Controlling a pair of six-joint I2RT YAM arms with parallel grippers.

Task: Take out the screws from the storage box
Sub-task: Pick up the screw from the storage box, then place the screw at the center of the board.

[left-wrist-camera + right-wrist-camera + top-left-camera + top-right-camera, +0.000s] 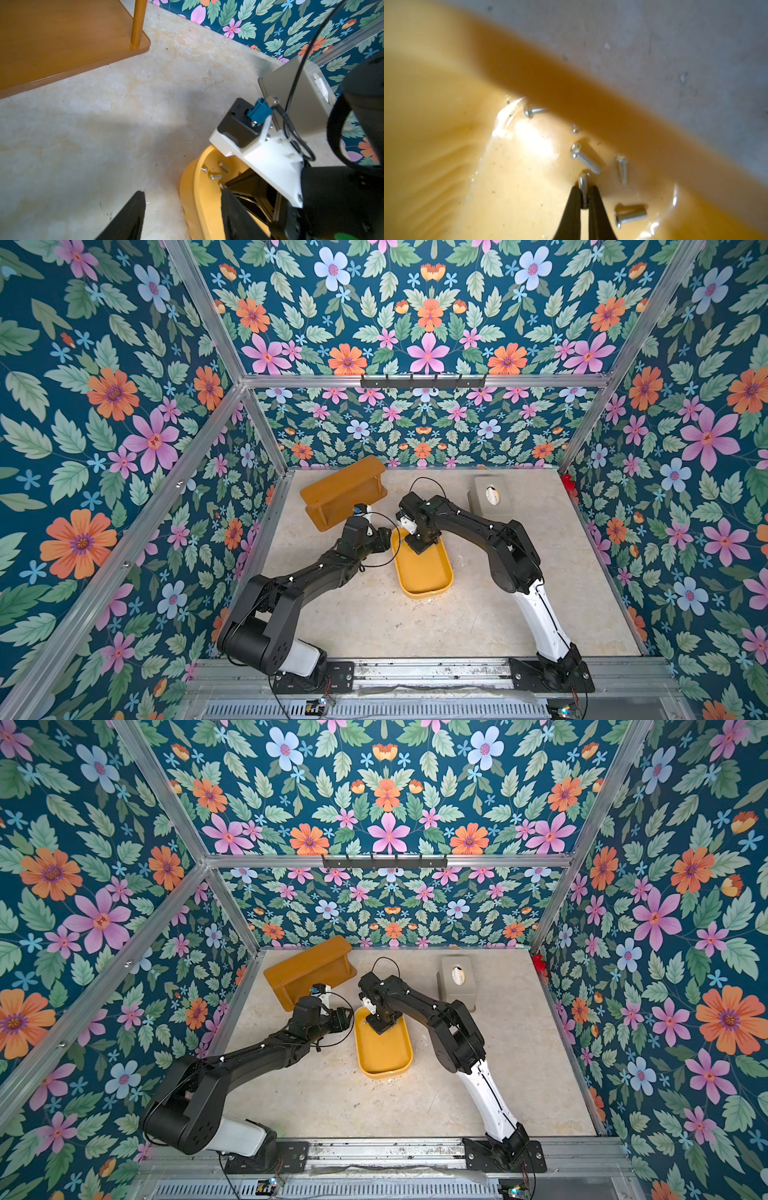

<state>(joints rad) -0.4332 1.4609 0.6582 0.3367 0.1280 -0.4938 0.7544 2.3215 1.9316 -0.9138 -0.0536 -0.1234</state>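
Screws (584, 159): five loose in storage box (446, 145), one pinched in right jaws.

In both top views the right arm (457, 522) hides the screws (586, 160); the right wrist view blurs the storage box (571, 83) rim.

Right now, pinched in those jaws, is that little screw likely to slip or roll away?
The held screw is thin, shiny metal gripped only along its shank, so it may twist or slip. Round-bodied, it would probably roll if dropped, though the storage box wall should catch it.
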